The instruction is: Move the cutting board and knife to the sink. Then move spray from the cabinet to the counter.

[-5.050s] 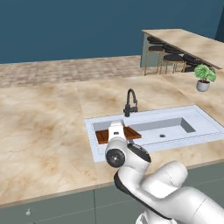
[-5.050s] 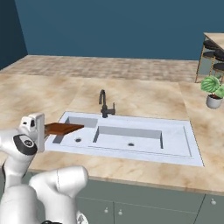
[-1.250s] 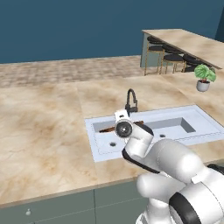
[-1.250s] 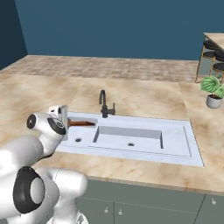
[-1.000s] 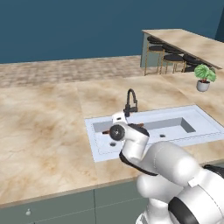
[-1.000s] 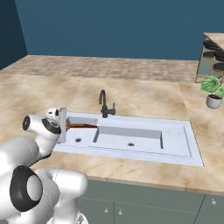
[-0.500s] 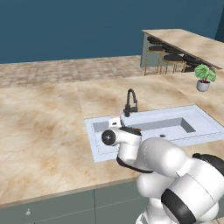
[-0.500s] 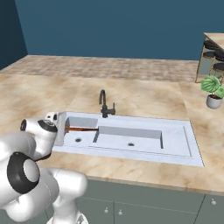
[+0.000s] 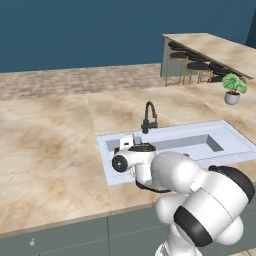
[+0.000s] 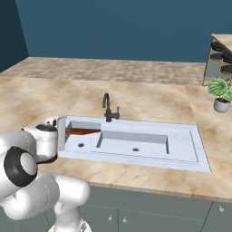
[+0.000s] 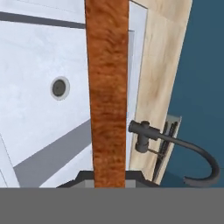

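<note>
Over the last second the wrist has been swung toward the left of both base views and brought lower, so that the cutting board (image 11: 107, 92), seen earlier jutting out over the left end of the sink (image 10: 181, 144), is now carried down into its small left compartment. This is judged to mean that the first step is near its end, the board being over the basin and only its release left; the knife and the spray are yet to be dealt with. The gripper (image 11: 109, 179) is clamped on the board: in the hand view the reddish-brown wood is seen edge-on as a tall band running from the bottom centre to the top of the frame, held between the two dark tips. In that view the round drain (image 11: 60, 88) at the left, and the dark faucet (image 11: 175, 148) at the lower right, are laid out clearly. In the right base view only a short brown sliver of the board (image 10: 81, 131) is shown, just right of the wrist at centre left. In the left base view the board is mostly covered by the arm, and whether it touches the basin floor cannot be told.
</note>
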